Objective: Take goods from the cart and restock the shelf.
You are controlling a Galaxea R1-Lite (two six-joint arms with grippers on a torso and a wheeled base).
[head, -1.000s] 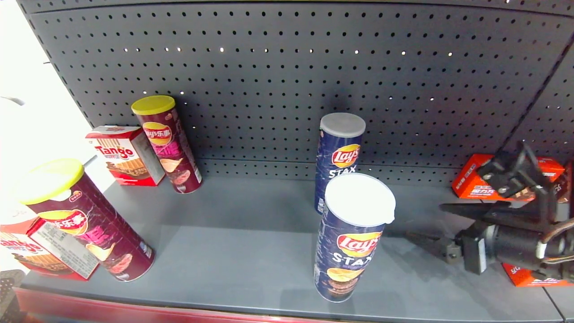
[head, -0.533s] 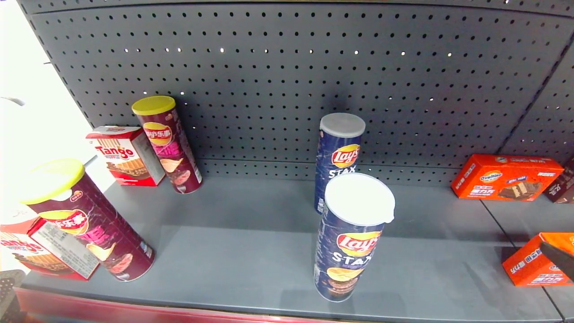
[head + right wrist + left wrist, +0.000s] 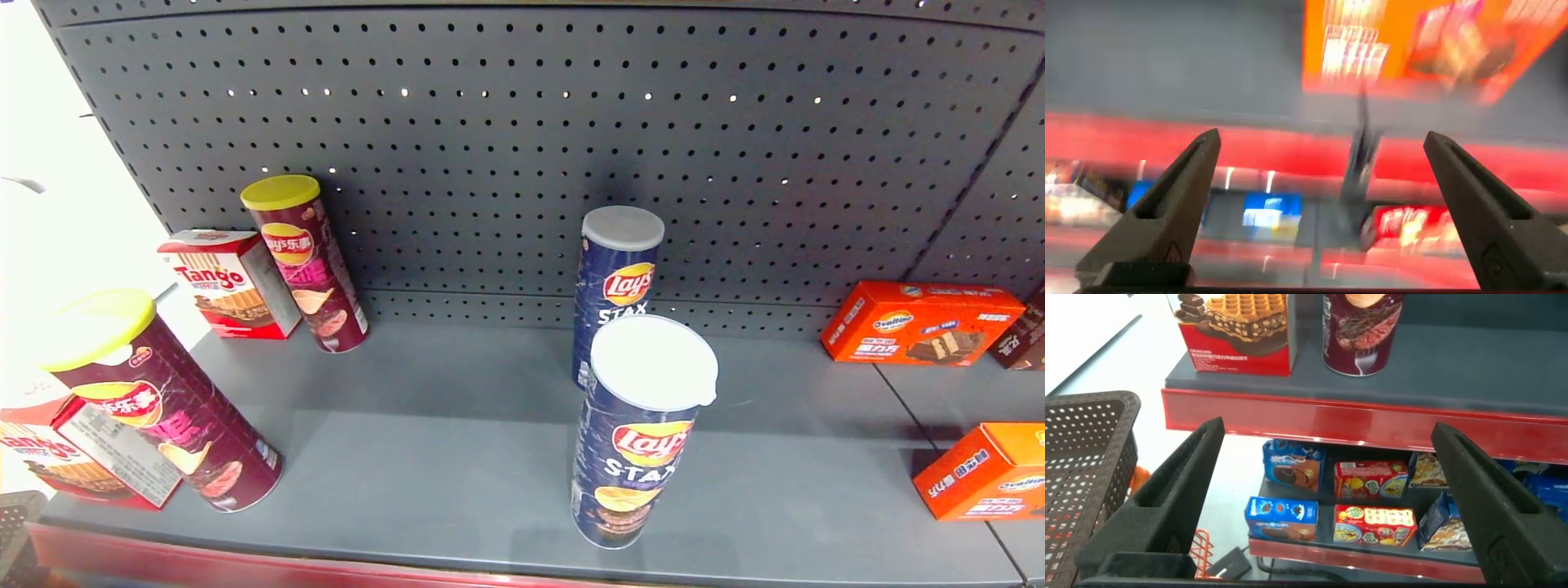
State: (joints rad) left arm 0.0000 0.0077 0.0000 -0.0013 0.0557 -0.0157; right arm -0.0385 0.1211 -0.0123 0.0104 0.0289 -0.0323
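Left gripper (image 3: 1327, 431) is spread wide open with nothing in it, hanging just below the shelf's red front edge (image 3: 1372, 416), with a black mesh basket (image 3: 1086, 449) off to one side. Right gripper (image 3: 1323, 139) is wide open and empty too, pointed at a blurry orange box (image 3: 1413, 41). Up on the shelf (image 3: 457, 441), the front blue chip can (image 3: 637, 457) stands mid-shelf with the rear blue chip can (image 3: 616, 282) right behind it by the pegboard. Maroon cans (image 3: 306, 261) and wafer boxes (image 3: 229, 282) sit left, and two orange packs (image 3: 922, 322) sit right.
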